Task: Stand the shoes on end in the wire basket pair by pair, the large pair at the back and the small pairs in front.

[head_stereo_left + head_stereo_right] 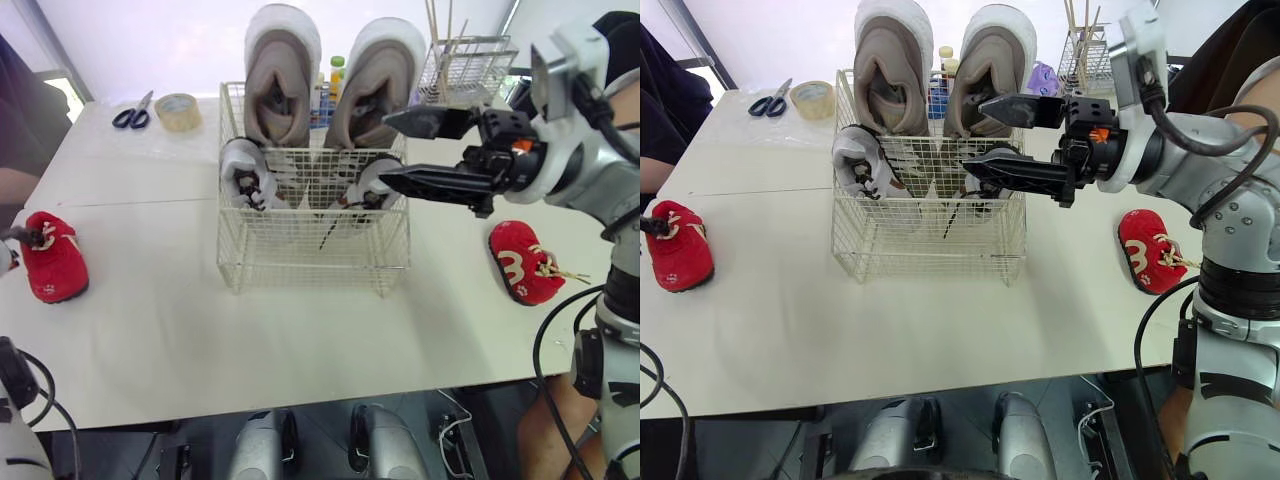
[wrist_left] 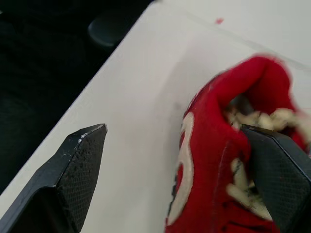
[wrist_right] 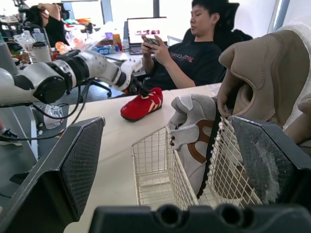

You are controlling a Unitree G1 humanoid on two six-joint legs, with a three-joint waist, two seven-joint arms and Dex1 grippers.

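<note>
White bench (image 1: pixel 150 310). Wire basket (image 1: pixel 300 255) mid-bench: large beige pair (image 1: pixel 283 85) on end at back, small grey pair (image 1: pixel 243 172) on end just in front. Left red shoe (image 1: pixel 52 258) lies near bench's left edge; left jaws released, straddling its side, one finger at the laces. Right red shoe (image 1: pixel 525 262) lies right of basket. Right jaws released, empty, above basket's right side.

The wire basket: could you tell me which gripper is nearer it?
Right. The right gripper hangs at the right rim of the wire basket; the left gripper is far left, at a red shoe.
</note>
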